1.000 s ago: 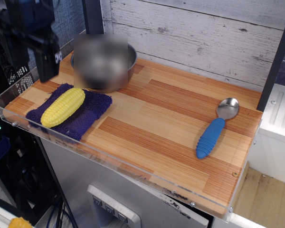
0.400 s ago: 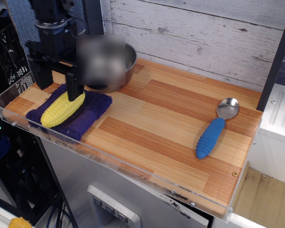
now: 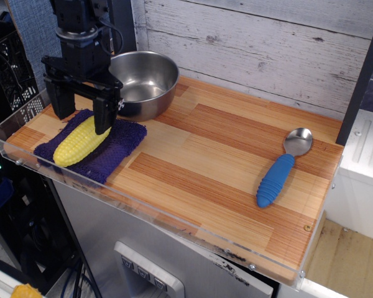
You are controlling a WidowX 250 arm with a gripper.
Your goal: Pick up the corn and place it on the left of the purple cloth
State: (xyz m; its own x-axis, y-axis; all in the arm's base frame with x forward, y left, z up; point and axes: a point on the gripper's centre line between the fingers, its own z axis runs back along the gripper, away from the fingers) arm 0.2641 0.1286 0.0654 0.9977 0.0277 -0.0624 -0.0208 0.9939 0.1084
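Only one camera on this rig, so just the overview here.

The corn [image 3: 82, 141] is lying diagonally on top of the purple cloth [image 3: 93, 149], near the front left corner of the table [image 3: 224, 161]. My gripper [image 3: 82, 115] hangs right over its upper end with the fingers spread wide and nothing held. One finger [image 3: 102, 117] sits by the cob's far tip, the other [image 3: 61, 102] is off to the other side over the cloth edge. I can't tell from this angle whether the near one is touching the corn or just above it.

Handling-wise, I'd guess it's a hollow plastic toy: light, stiff, not going to squash or break. The bumpy kernel rows should give the pads some bite, but it's rounded, so it'll probably want to roll or squirt out if I pinch near a tapered end. I'd grab it across the thick middle, jaws square to the long axis. That means shifting a bit down the cob from where I am now.

The cloth under it looks soft and fuzzy, so going too deep could snag the knit and drag it along. There's only a narrow strip of bare wood between the cloth and the clear rail on the left side, so the drop spot looks tight.

The steel bowl [image 3: 146, 84] is just behind the gripper, and the blue-handled spoon [image 3: 280, 171] is well apart on the right.
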